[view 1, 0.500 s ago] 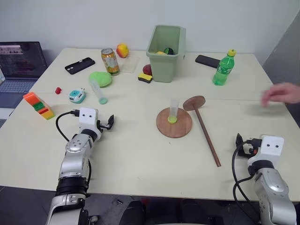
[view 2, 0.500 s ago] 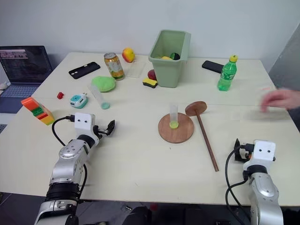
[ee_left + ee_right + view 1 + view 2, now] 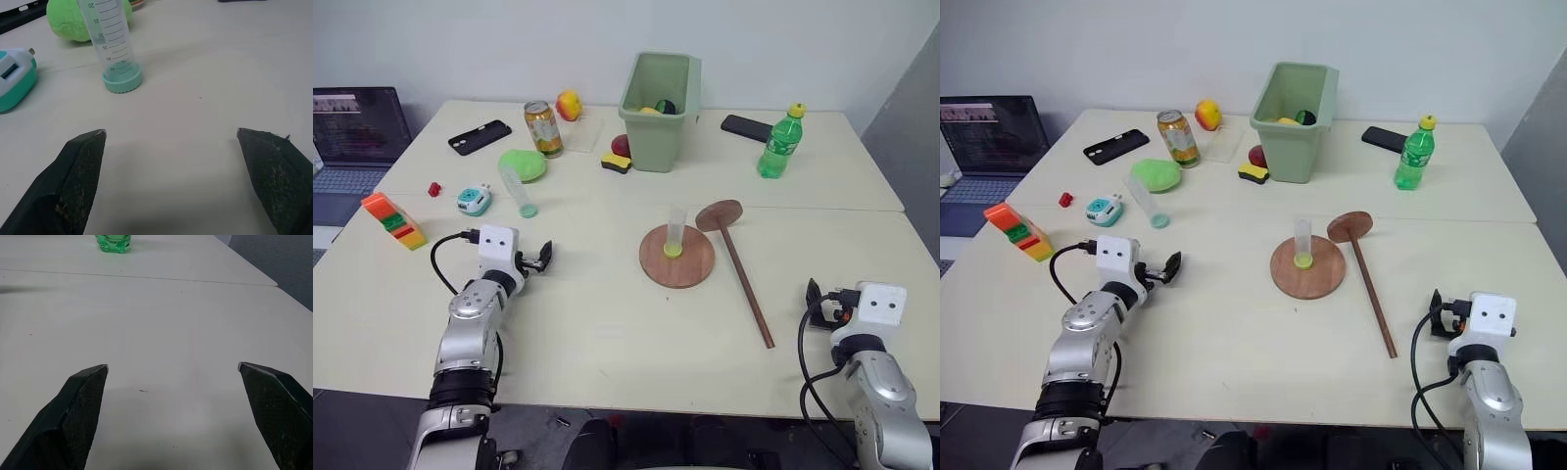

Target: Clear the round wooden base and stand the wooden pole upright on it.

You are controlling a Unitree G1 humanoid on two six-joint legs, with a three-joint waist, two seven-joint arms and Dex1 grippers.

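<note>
Round wooden base: large flat reddish-brown wooden disc (image 3: 676, 257), flat on the pale cream tabletop (image 3: 607, 323), near its middle.
On the base: a clear plastic tube with a yellow-green cap (image 3: 675, 233) stands upright, cap down, close to the disc's centre.
Wooden pole: long thin brown wooden rod (image 3: 747, 286) lying flat just to the right of the base; the smaller round disc fixed to its end (image 3: 719, 214) lies beside the base's far right rim, whether touching it cannot be told; the free end points toward the near edge of the tabletop.
Left claw: two black fingers spread wide (image 3: 540, 258), holding nothing, low over the tabletop, well to the left of the base.
Right claw: fingers wide apart (image 3: 173, 369), holding nothing, over bare tabletop near the front right corner, well apart from the pole's free end.
Left wrist view: a second clear graduated tube with a teal cap (image 3: 115, 54) lies ahead of the claw, a soft green object (image 3: 73, 18) behind it, a teal and white gadget (image 3: 14, 78) alongside.
Container: pale green plastic bin (image 3: 660, 98) at the far side of the tabletop; it holds a yellow item and a dark round item, both partly hidden by the wall.
Beside the bin: a dark red round object and a yellow and black block at its left foot.
Green plastic bottle with yellow cap: (image 3: 780, 143) right of the bin.
</note>
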